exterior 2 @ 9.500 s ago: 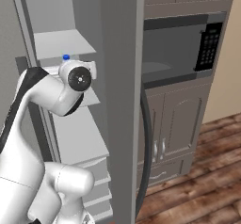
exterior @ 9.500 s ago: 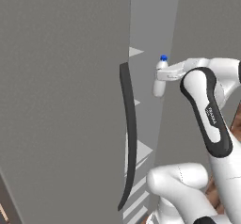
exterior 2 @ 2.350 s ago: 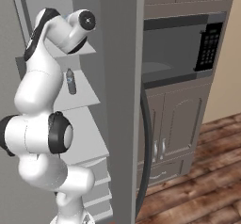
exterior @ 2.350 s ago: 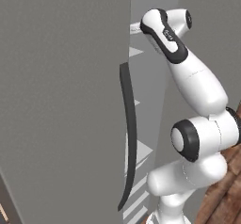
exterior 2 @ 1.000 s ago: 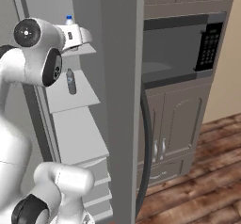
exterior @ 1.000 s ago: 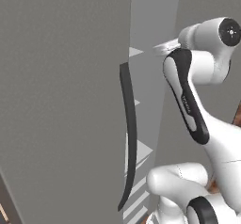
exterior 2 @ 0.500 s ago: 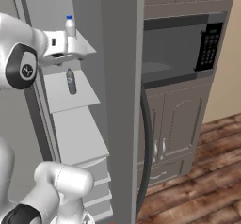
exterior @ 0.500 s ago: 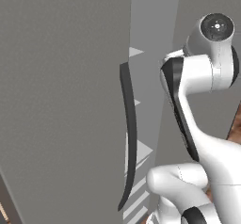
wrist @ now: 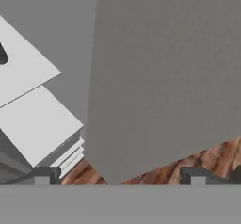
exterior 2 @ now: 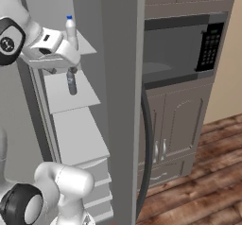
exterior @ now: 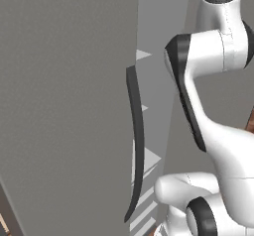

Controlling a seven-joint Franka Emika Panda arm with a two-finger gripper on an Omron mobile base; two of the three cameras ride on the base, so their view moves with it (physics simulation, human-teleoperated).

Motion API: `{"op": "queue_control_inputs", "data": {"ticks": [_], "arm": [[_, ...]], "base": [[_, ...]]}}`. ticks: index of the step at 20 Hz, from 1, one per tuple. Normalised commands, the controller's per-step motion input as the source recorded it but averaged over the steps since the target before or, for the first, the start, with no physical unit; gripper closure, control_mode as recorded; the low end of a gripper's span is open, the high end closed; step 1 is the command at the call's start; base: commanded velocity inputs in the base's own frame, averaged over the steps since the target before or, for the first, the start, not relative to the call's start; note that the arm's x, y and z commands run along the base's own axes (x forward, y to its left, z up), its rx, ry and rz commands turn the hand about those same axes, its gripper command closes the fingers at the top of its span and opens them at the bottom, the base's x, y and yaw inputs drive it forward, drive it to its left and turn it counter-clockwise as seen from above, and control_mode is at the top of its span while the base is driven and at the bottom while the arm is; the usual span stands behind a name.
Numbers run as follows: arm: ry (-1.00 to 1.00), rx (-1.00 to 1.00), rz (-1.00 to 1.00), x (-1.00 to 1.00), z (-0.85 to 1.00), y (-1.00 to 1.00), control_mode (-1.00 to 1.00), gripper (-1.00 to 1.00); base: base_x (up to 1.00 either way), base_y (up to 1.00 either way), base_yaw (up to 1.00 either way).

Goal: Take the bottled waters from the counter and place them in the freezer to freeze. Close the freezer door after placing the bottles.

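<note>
With pincer (wrist: pixel 120 176) spread, both bottled waters (exterior 2: pixel 71 30) shelved, freezer door (exterior: pixel 64 106) seemingly ajar

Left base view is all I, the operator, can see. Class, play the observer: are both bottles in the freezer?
Observer: Yes. In the right base view the whitish bottle stands on an upper shelf.
Operator: And the other?
Observer: The darker bottle stands upright on the next shelf down.
Operator: Is the end effector holding anything?
Observer: No. In the hand view the end effector is open, with nothing between its tips.
</note>
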Motion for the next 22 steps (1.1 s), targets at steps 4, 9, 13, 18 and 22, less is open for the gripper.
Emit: {"op": "queue_control_inputs", "data": {"ticks": [4, 9, 13, 18, 22], "arm": [[0.01, 0.3, 0.0, -0.44, -0.58, 0.0, -1.0, -1.0], [0.09, 0.17, 0.0, -0.26, -0.7, 0.1, -1.0, -1.0], [0.12, 0.04, 0.0, -0.18, -0.57, 0.03, -1.0, -1.0], [0.12, 0.03, 0.04, -0.07, -0.28, 0.22, -1.0, -1.0], [0.05, 0.02, 0.12, -0.02, -0.3, 0.27, -1.0, -1.0]], "base": [[0.0, 0.0, 0.0], [0.0, 0.0, 0.0], [0.0, 0.0, 0.0], [0.0, 0.0, 0.0], [0.0, 0.0, 0.0]]}}
